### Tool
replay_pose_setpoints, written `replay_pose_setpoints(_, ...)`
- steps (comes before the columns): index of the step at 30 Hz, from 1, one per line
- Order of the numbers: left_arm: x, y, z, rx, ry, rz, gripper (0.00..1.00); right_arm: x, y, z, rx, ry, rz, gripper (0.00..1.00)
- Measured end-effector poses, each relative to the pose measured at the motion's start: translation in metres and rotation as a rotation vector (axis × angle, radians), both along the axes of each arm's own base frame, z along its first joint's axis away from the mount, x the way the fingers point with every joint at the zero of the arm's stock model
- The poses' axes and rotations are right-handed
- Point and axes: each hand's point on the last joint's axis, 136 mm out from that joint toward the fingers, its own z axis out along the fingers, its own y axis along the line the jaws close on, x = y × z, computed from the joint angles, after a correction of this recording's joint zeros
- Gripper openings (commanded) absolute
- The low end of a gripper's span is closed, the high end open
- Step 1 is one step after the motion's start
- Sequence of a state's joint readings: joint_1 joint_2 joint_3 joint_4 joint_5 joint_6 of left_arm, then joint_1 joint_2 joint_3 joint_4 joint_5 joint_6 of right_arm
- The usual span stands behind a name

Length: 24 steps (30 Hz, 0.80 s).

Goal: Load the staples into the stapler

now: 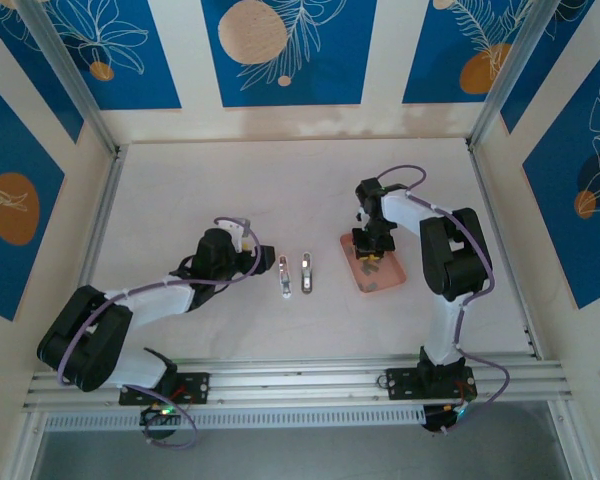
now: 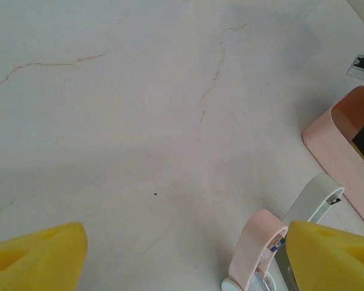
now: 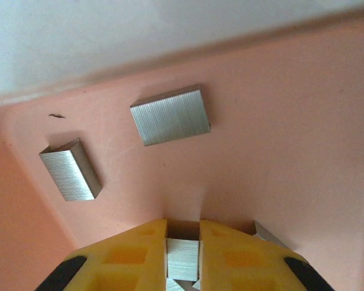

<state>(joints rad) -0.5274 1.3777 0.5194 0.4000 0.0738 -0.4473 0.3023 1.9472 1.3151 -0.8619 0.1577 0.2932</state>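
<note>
Right wrist view: the right gripper (image 3: 183,233) is pinched shut on one block of staples (image 3: 183,257) in the pink tray (image 3: 291,151). The closest stapler (image 1: 306,271) lies to its left, pointing near to far. The left gripper (image 2: 182,260) is wide open and empty.

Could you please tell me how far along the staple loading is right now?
Early. Done: the right gripper is down in the pink tray. In hand: it is shut on one staple strip. Left: lifting that strip, carrying it to one of the two staplers on the table, and sliding it in. Several loose strips lie in the tray; the left gripper hangs open near the staplers.
</note>
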Motion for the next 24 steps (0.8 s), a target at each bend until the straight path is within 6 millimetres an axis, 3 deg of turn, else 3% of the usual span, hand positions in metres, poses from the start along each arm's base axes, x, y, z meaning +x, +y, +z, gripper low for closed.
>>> replay_pose_setpoints(7, -0.002, 0.003, 0.003, 0.007, 0.000, 0.009, 0.85, 0.002, 0.005, 0.004, 0.018, -0.041, -0.007, 0.16)
replay_pose_setpoints(17, -0.003, 0.012, 0.017, 0.027, -0.033, 0.037, 0.87, 0.004, 0.019, 0.033, 0.118, -0.233, -0.083, 0.15)
replay_pose_setpoints(24, -0.004, 0.017, 0.018, 0.059, -0.051, 0.025, 0.87, 0.002, 0.034, 0.041, 0.114, -0.321, -0.128, 0.15)
